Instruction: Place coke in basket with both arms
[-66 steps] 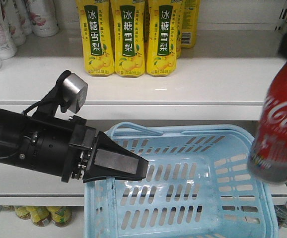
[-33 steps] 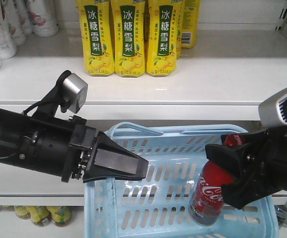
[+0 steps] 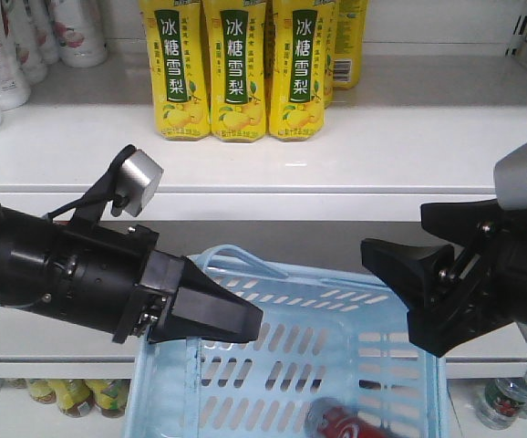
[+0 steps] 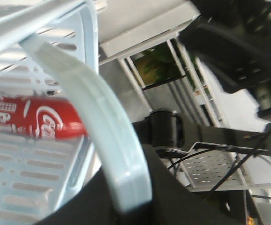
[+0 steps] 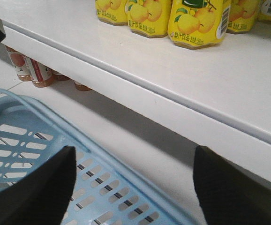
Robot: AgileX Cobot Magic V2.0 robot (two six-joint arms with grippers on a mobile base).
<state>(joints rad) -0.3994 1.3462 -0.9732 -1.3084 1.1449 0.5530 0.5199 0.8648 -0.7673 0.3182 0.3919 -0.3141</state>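
- While the small red Coca-Cola can with white script (image 3: 347,424) is lying on its side on the floor of the light blue slotted plastic basket (image 3: 409,365), the placing part of the task is looking done, as far as these views allow a judgement.
- The left arm's black wedge-shaped end effector (image 3: 236,319) is clenching the near rim of the basket; in the left wrist view the pale blue rim or handle strip (image 4: 102,126) is running straight into its grip, with the can (image 4: 32,119) showing just beyond through the basket wall.
- The right arm's black end effector (image 3: 409,283) is hanging above the basket's right side, released and holding nothing; its two fingers (image 5: 37,192) are standing wide apart in the right wrist view, with only the basket rim between them.
- The can is likely light, rigid and smooth, so it would roll freely if the basket were tilted; any re-grip would be best taken across its round body.
- Farther back, tall yellow pear-drink bottles (image 3: 236,68) are standing on the white shelf (image 3: 336,146).
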